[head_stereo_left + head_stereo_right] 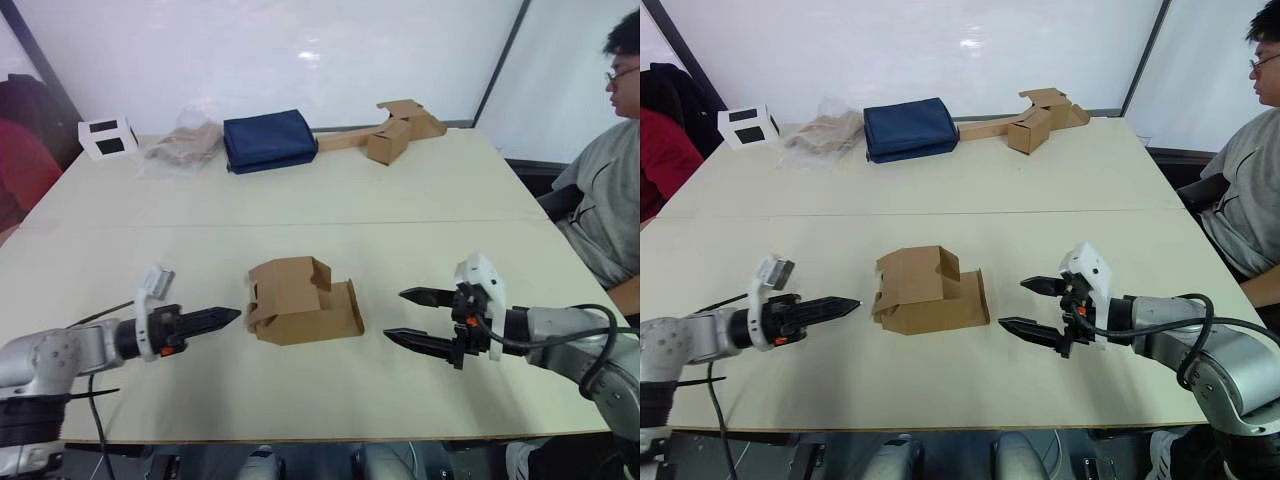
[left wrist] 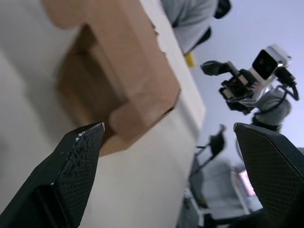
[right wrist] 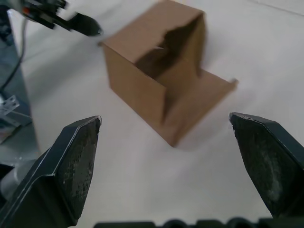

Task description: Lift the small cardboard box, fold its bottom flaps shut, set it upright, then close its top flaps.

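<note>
On the near half of the pale desk point(image 1: 420, 190), the small cardboard box point(image 1: 300, 300) lies on its side between the two hands, touched by neither. Its flaps stand open: one panel lies flat on the desk toward the right hand, and a notched flap juts up from the top edge. Left of the box, the left hand point(image 1: 215, 319) points at it, just beside its near corner; the left wrist view shows its fingers spread apart with nothing between them. The right hand point(image 1: 418, 316) hovers near the box's other side, its fingers wide apart and empty. Along the far edge sit a white box with black panels point(image 1: 108, 137), a crumpled clear bag point(image 1: 182, 145), a folded navy cloth point(image 1: 268, 140) and a tan cardboard box joined to a long strip point(image 1: 395, 131). A person point(image 1: 610, 190) in a grey shirt sits at the right edge.
</note>
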